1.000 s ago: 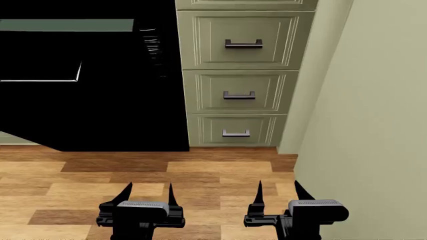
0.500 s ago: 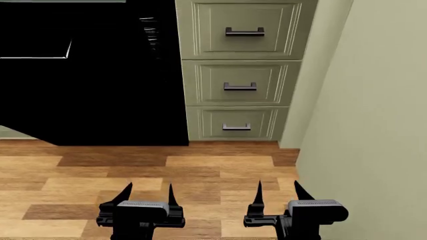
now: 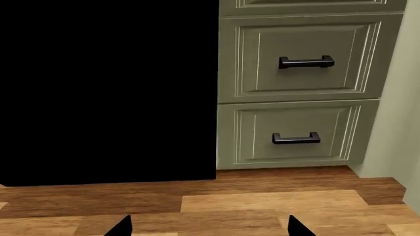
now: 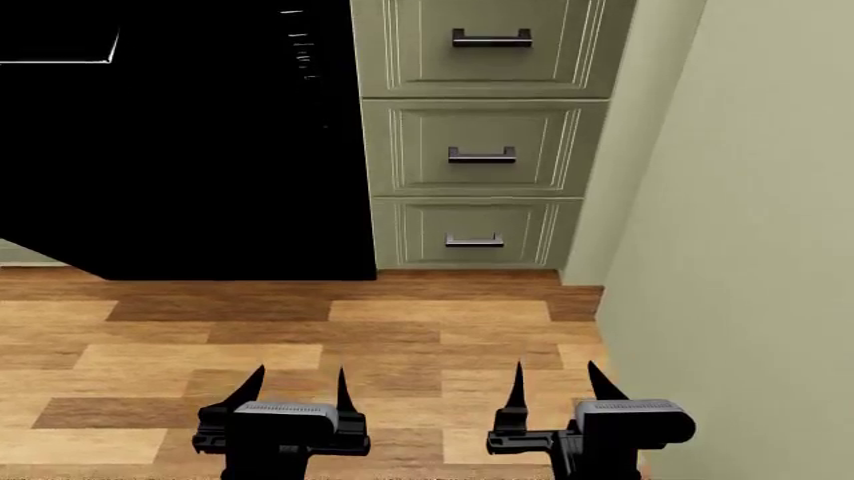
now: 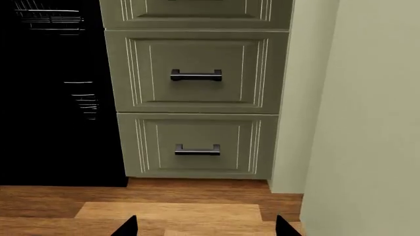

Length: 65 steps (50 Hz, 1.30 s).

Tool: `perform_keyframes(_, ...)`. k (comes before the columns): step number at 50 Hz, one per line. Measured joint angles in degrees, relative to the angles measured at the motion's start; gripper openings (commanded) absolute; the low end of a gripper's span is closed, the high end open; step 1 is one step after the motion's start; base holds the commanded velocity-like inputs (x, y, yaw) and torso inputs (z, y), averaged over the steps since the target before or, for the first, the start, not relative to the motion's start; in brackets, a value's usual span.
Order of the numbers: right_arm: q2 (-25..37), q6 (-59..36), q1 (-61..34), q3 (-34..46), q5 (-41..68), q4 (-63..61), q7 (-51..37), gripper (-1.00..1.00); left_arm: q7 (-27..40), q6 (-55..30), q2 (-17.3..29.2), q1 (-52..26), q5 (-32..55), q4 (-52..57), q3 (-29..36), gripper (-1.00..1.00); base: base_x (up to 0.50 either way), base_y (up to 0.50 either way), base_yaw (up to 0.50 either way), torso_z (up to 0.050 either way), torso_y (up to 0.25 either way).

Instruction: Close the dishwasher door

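Robot faces an open black dishwasher, both arms low and idle over a wooden floor.

The dishwasher door (image 4: 187, 190) fills the upper left of the head view as a large glossy black mass, its lower edge slanting toward the floor (image 4: 400, 340); its exact angle is hard to read against the dark interior. Just to its right stands a stack of green drawers (image 4: 483, 150) with dark bar handles, and a pale wall (image 4: 747, 250) fills the right side. At the bottom of the frame, the left gripper (image 4: 296, 385) and right gripper (image 4: 554, 380) both have their fingers spread, grasping nothing, well apart from the door. This looks like the approach step; next, an arm likely must reach left and forward to the door's edge.
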<state>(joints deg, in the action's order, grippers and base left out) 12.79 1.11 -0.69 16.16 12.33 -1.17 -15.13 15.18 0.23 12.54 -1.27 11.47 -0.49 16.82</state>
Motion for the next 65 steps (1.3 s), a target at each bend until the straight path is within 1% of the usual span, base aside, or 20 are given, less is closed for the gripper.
perform_keyframes(51, 0.96, 0.43, -0.16, 1.37, 0.67, 0.07, -1.18, 1.00, 1.16, 0.27, 0.90, -0.07, 0.79, 0.24, 1.11, 1.00, 0.00, 0.00, 0.00, -0.050, 0.000)
perform_keyframes(65, 1.14, 0.48, -0.31, 1.64, 1.23, 0.10, -1.35, 1.00, 1.65, 0.60, 1.10, -0.15, 1.06, 0.11, 1.24, 1.00, 0.00, 0.00, 0.00, -0.001, 0.000)
